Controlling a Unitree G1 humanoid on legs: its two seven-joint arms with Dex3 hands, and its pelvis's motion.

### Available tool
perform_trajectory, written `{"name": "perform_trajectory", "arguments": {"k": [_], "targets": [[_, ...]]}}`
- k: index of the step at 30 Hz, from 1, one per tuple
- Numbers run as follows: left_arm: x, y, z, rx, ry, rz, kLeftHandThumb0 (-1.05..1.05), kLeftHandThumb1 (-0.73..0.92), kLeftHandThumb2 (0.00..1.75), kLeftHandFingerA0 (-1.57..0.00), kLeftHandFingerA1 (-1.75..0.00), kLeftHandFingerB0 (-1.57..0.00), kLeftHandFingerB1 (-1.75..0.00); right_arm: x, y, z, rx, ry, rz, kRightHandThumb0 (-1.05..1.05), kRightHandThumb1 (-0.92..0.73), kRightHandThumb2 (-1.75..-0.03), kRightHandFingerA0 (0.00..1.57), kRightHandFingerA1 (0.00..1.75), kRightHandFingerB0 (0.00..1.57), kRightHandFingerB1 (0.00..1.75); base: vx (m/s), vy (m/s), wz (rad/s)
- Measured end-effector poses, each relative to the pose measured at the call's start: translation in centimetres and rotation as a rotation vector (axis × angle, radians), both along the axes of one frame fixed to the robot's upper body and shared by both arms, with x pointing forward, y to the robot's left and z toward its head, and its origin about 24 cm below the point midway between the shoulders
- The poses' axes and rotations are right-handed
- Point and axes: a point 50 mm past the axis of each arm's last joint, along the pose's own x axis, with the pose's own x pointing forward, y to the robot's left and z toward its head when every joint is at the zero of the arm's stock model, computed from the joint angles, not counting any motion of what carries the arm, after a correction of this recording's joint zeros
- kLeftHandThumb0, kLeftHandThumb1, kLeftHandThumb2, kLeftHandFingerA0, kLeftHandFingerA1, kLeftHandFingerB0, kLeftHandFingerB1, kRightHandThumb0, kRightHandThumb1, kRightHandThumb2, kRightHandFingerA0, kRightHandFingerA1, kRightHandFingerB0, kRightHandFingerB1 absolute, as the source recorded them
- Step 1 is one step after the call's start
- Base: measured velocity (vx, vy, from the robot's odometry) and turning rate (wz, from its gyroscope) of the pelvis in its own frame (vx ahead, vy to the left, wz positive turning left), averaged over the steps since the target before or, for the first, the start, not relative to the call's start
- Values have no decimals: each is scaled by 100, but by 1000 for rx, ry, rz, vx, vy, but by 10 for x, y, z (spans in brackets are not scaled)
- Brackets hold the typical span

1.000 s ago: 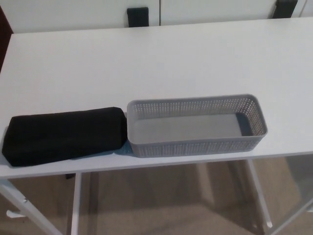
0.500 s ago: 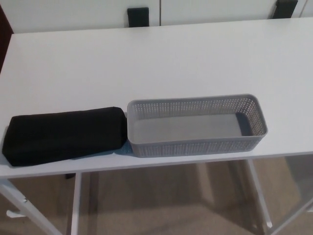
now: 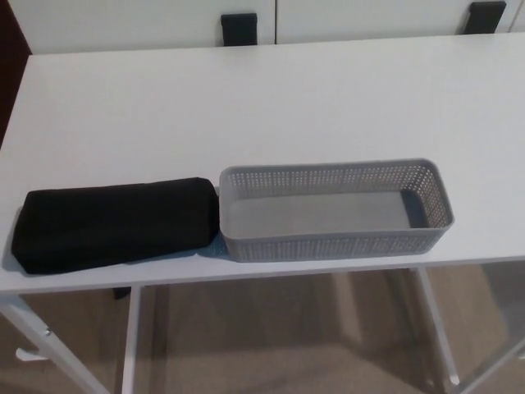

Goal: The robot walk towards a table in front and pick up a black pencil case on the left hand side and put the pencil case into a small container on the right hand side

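A black pencil case point(image 3: 115, 224) lies flat near the front left edge of the white table point(image 3: 246, 107). Its right end touches the left wall of a grey perforated container point(image 3: 336, 240), which stands long side on at the front edge and holds nothing. Neither of my hands shows in the head view.
Two black cabinet door handles show behind the far edge of the table. White table legs point(image 3: 130, 345) and a beige floor show below the front edge. A dark panel runs along the far left.
The whole picture has shifted slightly to the right and a touch upward, so the camera has moved. The pencil case and container keep their places on the table.
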Motion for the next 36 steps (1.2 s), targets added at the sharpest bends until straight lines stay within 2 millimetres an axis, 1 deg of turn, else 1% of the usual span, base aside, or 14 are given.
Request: {"name": "perform_trajectory", "arguments": {"k": [2, 3, 4, 5, 6, 9, 10, 11, 16, 20, 26, 33, 34, 36], "targets": [[15, -9, 17, 35, -69, -55, -37, 25, 61, 0, -6, 0, -6, 0, 0, 0, 1, 2, 2, -37, -60, -62, 54, 47, 20, 32, 0, 0, 0], [24, -15, 28, 55, -109, -90, -25, 35, 64, 0, -3, 0, -2, 0, 1, 0, 2, 2, 4, -37, -60, -62, 54, 46, 19, 33, 0, 0, 0], [31, -20, 37, 70, -143, -118, -34, 39, 66, 0, -6, 0, 0, 0, 1, 0, 2, 3, 5, -34, -60, -58, 55, 44, 20, 31, 0, 0, 0], [41, -27, 49, 89, -190, -160, -32, 24, 62, 0, -16, 0, -11, 0, 1, -1, 3, 4, 6, -34, -60, -58, 56, 44, 22, 31, 0, 0, 0], [52, -36, 61, 105, -234, -209, -32, 24, 62, 0, -16, 0, -11, 0, 2, -1, 3, 5, 7, -34, -60, -58, 56, 44, 22, 31, 0, 0, 0], [83, -63, 91, 135, -336, -357, -36, 40, 52, 0, -23, 0, -6, 1, 2, -1, 5, 6, 11, -35, -60, -57, 57, 43, 22, 30, 0, 0, 0], [92, -71, 99, 142, -359, -401, -38, 39, 52, 0, -19, 0, -3, 2, 3, -1, 5, 4, 13, -34, -60, -58, 55, 44, 21, 30, 0, 0, 0], [102, -80, 107, 146, -379, -452, -43, 31, 66, 0, -11, 0, -4, 2, 3, 0, 5, 4, 14, -35, -60, -57, 56, 43, 21, 30, 0, 0, 0], [145, -121, 127, 146, -366, -661, -52, 35, 67, 0, -3, 0, 0, 5, 4, 0, 4, 2, 22, -35, -59, -57, 58, 45, 22, 31, 0, 0, 0], [171, -148, 126, 154, -274, -776, -53, 36, 68, 0, -4, 0, -1, 9, 4, 0, 2, -4, 27, -34, -58, -57, 57, 45, 23, 31, 0, 0, 0], [202, -183, 96, 189, -23, -886, -56, 37, 69, 0, 0, 0, 0, 10, 4, 1, -1, -2, 30, -34, -59, -58, 58, 44, 22, 31, 0, 0, 0], [218, -199, 65, 262, 220, -886, -55, 37, 67, 0, 0, 0, 0, 10, 3, 1, -5, 6, 29, -37, -61, -62, 55, 45, 20, 32, 0, 0, 0], [220, -200, 62, 275, 249, -878, -51, 42, 53, 0, 0, 0, 0, 11, 2, 2, -7, 5, 31, -33, -60, -58, 57, 43, 21, 30, 0, 0, 0], [223, -199, 54, 294, 309, -854, -53, 42, 53, 0, 0, 0, 0, 11, 2, 5, -12, -4, 38, -34, -58, -57, 58, 43, 23, 31, 0, 0, 0]]}}
